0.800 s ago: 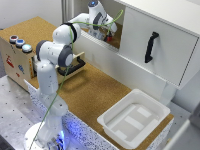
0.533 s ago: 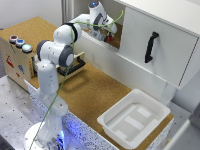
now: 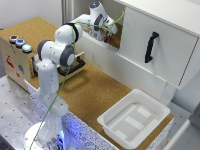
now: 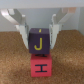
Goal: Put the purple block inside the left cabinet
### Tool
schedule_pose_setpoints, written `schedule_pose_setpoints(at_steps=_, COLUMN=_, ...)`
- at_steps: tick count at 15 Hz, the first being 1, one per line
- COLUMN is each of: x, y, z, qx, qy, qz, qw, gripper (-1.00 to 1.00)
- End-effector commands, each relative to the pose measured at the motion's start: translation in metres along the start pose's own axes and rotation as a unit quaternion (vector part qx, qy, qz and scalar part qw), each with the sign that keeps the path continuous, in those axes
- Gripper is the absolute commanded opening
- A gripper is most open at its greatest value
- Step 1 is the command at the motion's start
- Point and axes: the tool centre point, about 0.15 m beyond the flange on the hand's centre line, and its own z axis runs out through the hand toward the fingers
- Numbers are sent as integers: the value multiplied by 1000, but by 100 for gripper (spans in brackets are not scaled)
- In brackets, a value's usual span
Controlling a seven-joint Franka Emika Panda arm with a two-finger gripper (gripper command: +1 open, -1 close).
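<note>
Wrist view shows the fingers (image 4: 38, 39) clenched around the purple block (image 4: 38, 41), marked J, resting on a red H block (image 4: 39, 67). Arm's reaching into the left cabinet (image 3: 116, 41), so my guess is it's taking it off the stack there on the cork floor.

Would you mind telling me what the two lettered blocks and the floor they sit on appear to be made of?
The purple block looks like painted wood or hard plastic: flat, matte faces, a crisp yellow J. The red block beneath it looks alike, with a black H; blur leaves the material open. The cabinet floor looks like cork: speckled brown, grainy and matte.
</note>
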Motion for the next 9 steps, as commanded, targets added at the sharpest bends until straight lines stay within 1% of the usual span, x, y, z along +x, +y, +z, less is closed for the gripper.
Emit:
schedule_pose_setpoints(at_steps=1, x=-40, y=-1, z=-53, qx=-15, qy=59, qz=-23, qw=998, gripper=-100)
schedule_pose_setpoints(at_steps=3, x=-57, y=-2, z=-72, qx=0, qy=62, qz=-21, qw=998, gripper=-100)
schedule_pose_setpoints(at_steps=5, x=-65, y=-7, z=-84, qx=18, qy=63, qz=-21, qw=998, gripper=-100)
schedule_pose_setpoints(at_steps=9, x=-61, y=-51, z=-75, qx=49, qy=57, qz=-59, qw=995, gripper=-100)
